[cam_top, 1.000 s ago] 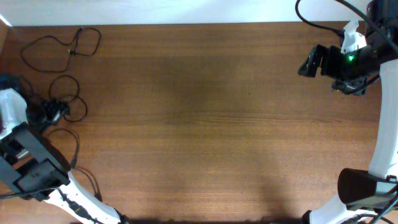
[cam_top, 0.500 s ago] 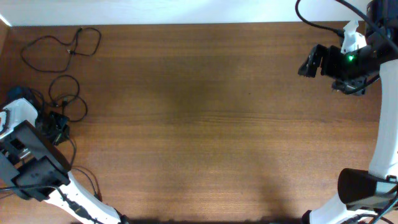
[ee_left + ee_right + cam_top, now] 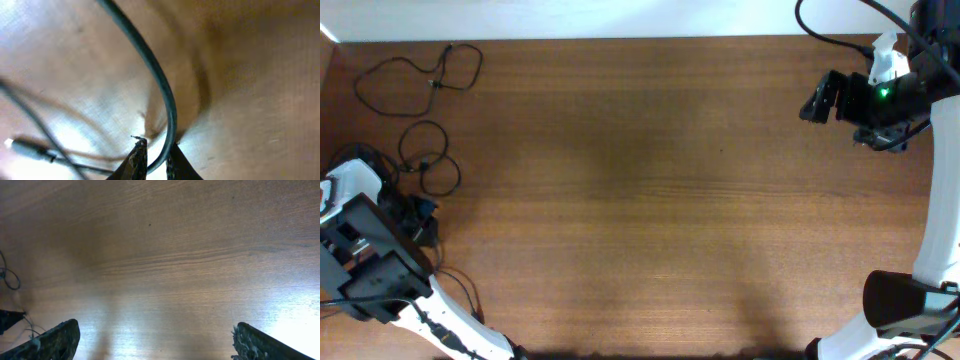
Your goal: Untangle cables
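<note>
**Left wrist view, nearest.** The left hand [image 3: 156,160] is closed to a narrow slit around one black cable [image 3: 169,107]. The cord runs loosely between its two fingertips [image 3: 140,159], close above the wooden surface [image 3: 250,100]. From there the cable runs in a smooth arc toward the upper left of the view. A thinner second cord [image 3: 30,112] lies blurred on the surface at the left, beside a small plug [image 3: 22,147]; whether the plug belongs to that cord cannot be told.

**Overhead view, left side.** The left hand [image 3: 420,215] sits at the left edge of the surface [image 3: 650,200], toward the front. Just beyond it the cables [image 3: 428,160] lie as loose round loops, not knotted tight. Farther back, near the far left corner, a far cable [image 3: 420,75] forms one wide open loop. It lies near the nearer loops and appears apart from them.

**Overhead view, far right.** The right hand [image 3: 817,100] hangs over the far right of the surface, well apart from all the cables.

**Right wrist view.** The right hand [image 3: 155,330] stands spread wide, one finger [image 3: 55,340] at each lower corner, and it holds nothing. Only wood grain lies between them. A small part of the loops [image 3: 9,275] shows at the far left edge.
</note>
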Robot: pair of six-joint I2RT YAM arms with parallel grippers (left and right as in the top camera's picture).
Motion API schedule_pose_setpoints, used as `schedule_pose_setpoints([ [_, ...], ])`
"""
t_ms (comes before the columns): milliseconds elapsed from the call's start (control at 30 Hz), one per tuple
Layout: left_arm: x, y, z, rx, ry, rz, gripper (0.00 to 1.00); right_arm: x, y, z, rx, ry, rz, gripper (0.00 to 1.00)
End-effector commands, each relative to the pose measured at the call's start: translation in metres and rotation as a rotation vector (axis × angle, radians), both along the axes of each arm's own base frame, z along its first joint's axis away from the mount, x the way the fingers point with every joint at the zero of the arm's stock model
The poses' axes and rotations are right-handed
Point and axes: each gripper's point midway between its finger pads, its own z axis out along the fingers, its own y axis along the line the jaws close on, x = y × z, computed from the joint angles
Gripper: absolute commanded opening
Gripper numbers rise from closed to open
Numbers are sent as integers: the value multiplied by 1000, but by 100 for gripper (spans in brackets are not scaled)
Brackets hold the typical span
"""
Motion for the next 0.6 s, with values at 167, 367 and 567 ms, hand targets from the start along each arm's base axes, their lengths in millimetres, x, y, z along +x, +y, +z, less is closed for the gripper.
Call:
schedule_pose_setpoints([
  [167,-25,3,1,42,123,13,63,3,1,-4,-2,8,-2,98],
  [367,-9,16,18,72,84,14,70,3,1,-4,-2,12,-2,98],
  [567,11,35,48,117,11,59,99,3,1,-4,-2,12,-2,98],
])
